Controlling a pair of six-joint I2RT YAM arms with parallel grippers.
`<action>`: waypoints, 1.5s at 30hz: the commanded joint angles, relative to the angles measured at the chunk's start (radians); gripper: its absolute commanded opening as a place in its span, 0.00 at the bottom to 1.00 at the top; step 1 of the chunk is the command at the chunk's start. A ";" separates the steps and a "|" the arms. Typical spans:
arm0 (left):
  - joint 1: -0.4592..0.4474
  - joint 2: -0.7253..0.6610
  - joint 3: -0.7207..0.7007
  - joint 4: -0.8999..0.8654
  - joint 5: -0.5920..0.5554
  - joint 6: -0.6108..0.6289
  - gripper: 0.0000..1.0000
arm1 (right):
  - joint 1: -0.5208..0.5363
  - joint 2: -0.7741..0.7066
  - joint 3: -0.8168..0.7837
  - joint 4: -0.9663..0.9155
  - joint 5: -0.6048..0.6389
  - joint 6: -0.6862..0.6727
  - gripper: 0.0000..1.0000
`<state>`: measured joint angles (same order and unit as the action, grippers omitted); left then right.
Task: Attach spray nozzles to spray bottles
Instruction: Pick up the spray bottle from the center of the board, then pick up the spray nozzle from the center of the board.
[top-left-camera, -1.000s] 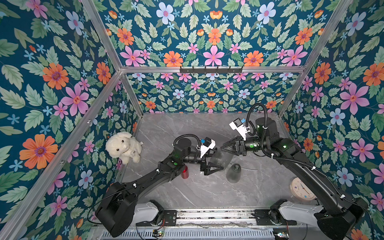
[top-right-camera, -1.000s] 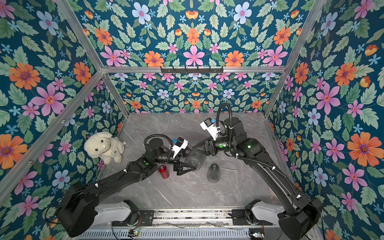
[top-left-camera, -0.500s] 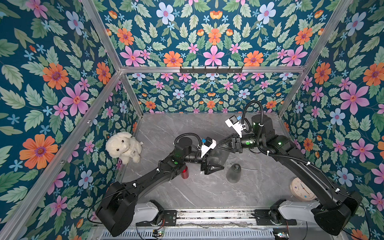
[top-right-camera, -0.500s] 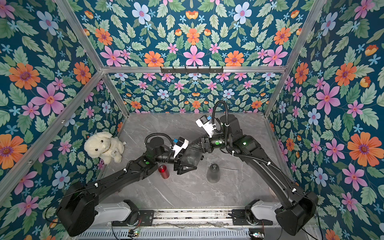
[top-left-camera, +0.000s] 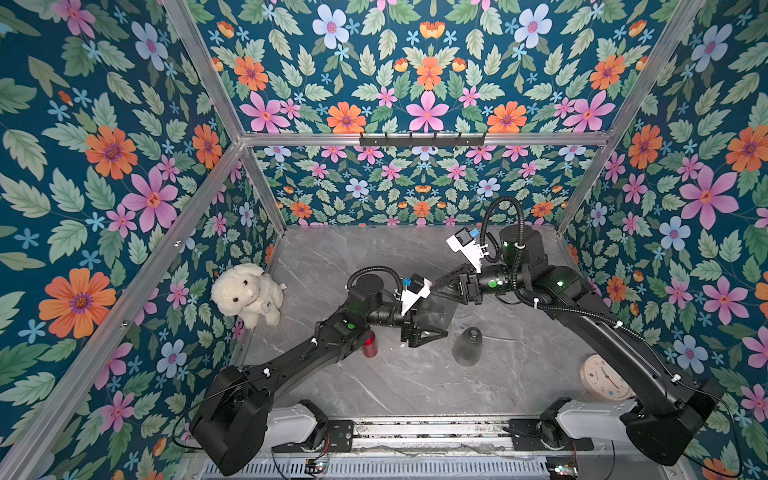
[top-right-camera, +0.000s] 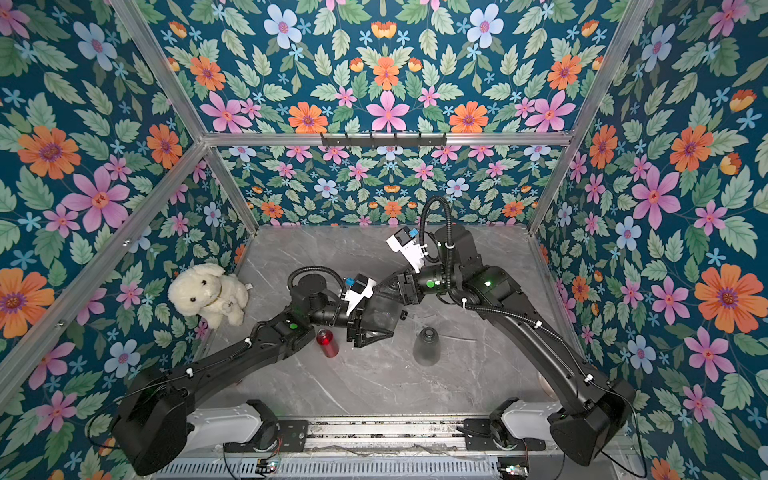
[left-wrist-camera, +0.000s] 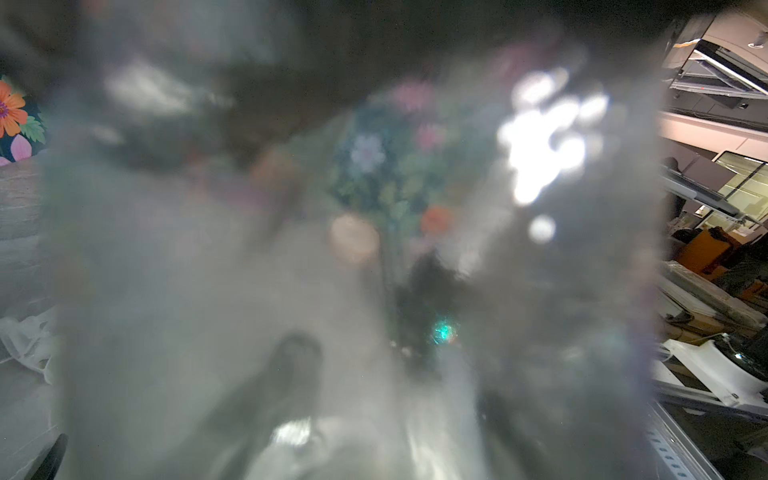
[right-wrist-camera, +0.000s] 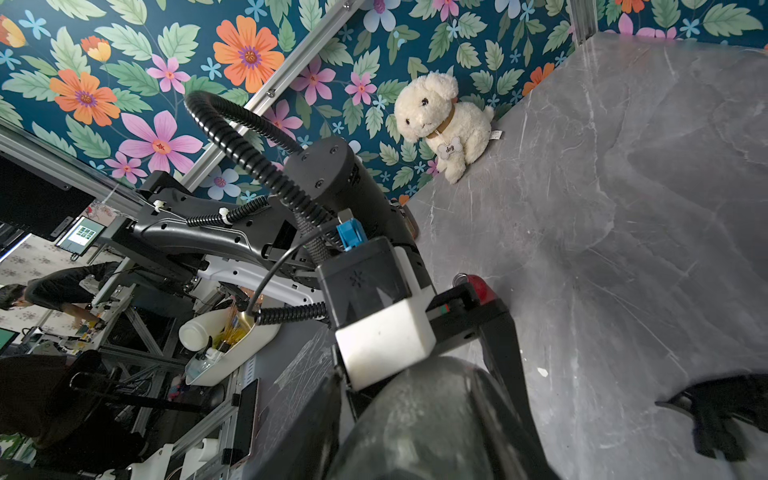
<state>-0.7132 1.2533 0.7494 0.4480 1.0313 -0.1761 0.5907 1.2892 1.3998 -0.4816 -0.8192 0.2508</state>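
A smoky-grey spray bottle (top-left-camera: 442, 305) hangs tilted above the table's middle. My right gripper (top-left-camera: 446, 291) is shut on its upper end. My left gripper (top-left-camera: 432, 320) straddles the bottle's body; whether its jaws touch the plastic does not show. That bottle (left-wrist-camera: 291, 249) blurs nearly all of the left wrist view and fills the base of the right wrist view (right-wrist-camera: 428, 419). A second grey bottle (top-left-camera: 467, 345) stands upright alone. A small red bottle (top-left-camera: 369, 347) stands beside the left forearm. A whitish translucent piece (left-wrist-camera: 25, 345) lies on the table; I cannot tell if it is a spray nozzle.
A plush dog (top-left-camera: 247, 293) sits against the left wall. A round clock (top-left-camera: 604, 378) lies at the front right under the right arm. A black shape (right-wrist-camera: 719, 419) lies at the edge of the right wrist view. The table (top-left-camera: 374, 257) is grey marble.
My right arm has carried the grey bottle leftward into the left gripper's jaws. The left jaws have narrowed around it.
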 joint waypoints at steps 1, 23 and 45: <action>-0.002 -0.007 -0.001 -0.036 -0.016 0.027 0.80 | 0.004 -0.005 0.006 0.058 -0.026 0.006 0.53; 0.000 -0.169 0.019 -0.123 -0.339 0.085 0.46 | -0.221 -0.218 -0.207 0.047 0.336 0.056 0.76; 0.000 -0.201 0.044 -0.111 -0.493 0.085 0.00 | -0.299 0.636 0.084 -0.257 0.781 -0.141 0.59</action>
<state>-0.7132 1.0489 0.7837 0.3210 0.5407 -0.1059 0.2966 1.8801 1.4364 -0.6872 -0.0425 0.1432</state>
